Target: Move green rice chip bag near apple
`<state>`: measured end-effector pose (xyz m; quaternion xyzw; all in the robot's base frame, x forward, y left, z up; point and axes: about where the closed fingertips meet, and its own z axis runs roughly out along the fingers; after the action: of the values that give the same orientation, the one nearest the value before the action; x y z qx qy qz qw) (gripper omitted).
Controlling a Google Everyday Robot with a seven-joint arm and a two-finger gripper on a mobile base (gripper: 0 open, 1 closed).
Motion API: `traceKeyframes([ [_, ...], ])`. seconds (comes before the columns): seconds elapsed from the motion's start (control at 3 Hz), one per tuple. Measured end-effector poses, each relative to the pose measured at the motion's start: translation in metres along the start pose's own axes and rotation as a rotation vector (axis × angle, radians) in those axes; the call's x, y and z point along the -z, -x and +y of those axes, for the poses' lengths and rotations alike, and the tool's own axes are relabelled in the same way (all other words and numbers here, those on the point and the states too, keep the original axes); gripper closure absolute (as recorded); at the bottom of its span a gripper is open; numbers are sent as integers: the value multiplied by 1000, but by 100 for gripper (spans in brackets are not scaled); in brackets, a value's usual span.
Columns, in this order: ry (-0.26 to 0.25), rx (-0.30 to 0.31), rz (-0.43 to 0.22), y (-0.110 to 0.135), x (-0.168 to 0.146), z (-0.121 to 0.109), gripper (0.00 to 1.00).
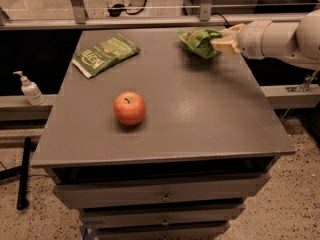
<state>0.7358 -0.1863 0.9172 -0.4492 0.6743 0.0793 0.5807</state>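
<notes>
Tool [223, 42] is clamped on the green rice chip bag [197, 40], well apart from the apple [130, 108], behind and right of it on the desk [200, 114]; grasp looks done, carry and drop pending.

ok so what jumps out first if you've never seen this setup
The red-orange apple sits alone on the grey table, a little left of centre. At the far right corner the white arm's gripper is right at the crumpled green rice chip bag. A flat darker green packet lies at the far left.
</notes>
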Motion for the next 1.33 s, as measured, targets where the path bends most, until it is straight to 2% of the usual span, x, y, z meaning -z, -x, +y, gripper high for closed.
traceKeyframes([
  [0.67,28,33,-106,25,27,18,100],
  [1.33,111,48,-229,47,68,63,100],
])
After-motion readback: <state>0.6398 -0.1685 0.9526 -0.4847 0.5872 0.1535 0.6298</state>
